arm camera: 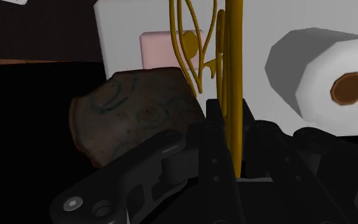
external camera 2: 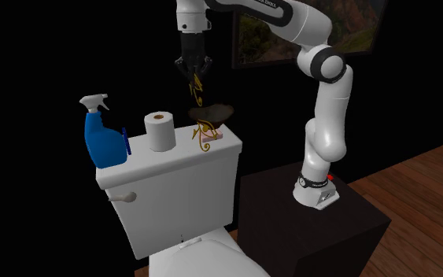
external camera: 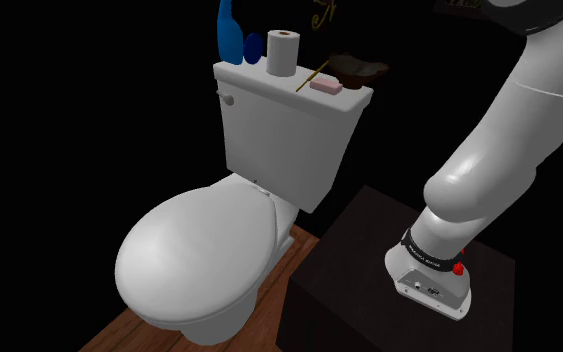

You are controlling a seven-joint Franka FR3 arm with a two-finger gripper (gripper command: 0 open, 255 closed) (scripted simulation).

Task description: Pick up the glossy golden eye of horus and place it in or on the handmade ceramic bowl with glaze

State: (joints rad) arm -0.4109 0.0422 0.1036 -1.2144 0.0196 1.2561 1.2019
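The black claw (external camera 2: 193, 69) is squeezing tight on the golden eye of horus (external camera 2: 197, 88), pinching its straight gold bar between its 2 fingers (arm camera: 214, 133). I think it is grabbing the bar because the thin curly parts would be too bendy to pinch. The eye is hanging in the air, pointing down from the claw, above the white toilet tank (external camera 2: 172, 189). In the second exterior view more gold curls are showing lower down, at 6 o'clock from the claw, by the pink soap (arm camera: 155, 49). I cannot tell if they are touching the lid. The eye is looking shiny and yellow like gold. It is made of skinny loops and 1 long stick, with open gaps in between. The bowl (external camera 2: 215, 115) is sitting at the back of the tank lid, at about 5 o'clock from the claw in that view. It is looking brown and lumpy, with faint green swirls. The claw is probably holding the eye up high so it can be getting over the bowl's rim. A toilet paper roll (external camera 2: 160, 130) is standing at 9 o'clock from the bowl. A blue spray bottle (external camera 2: 101, 135) is standing at 9 o'clock from the roll. Both are sitting out of the way.
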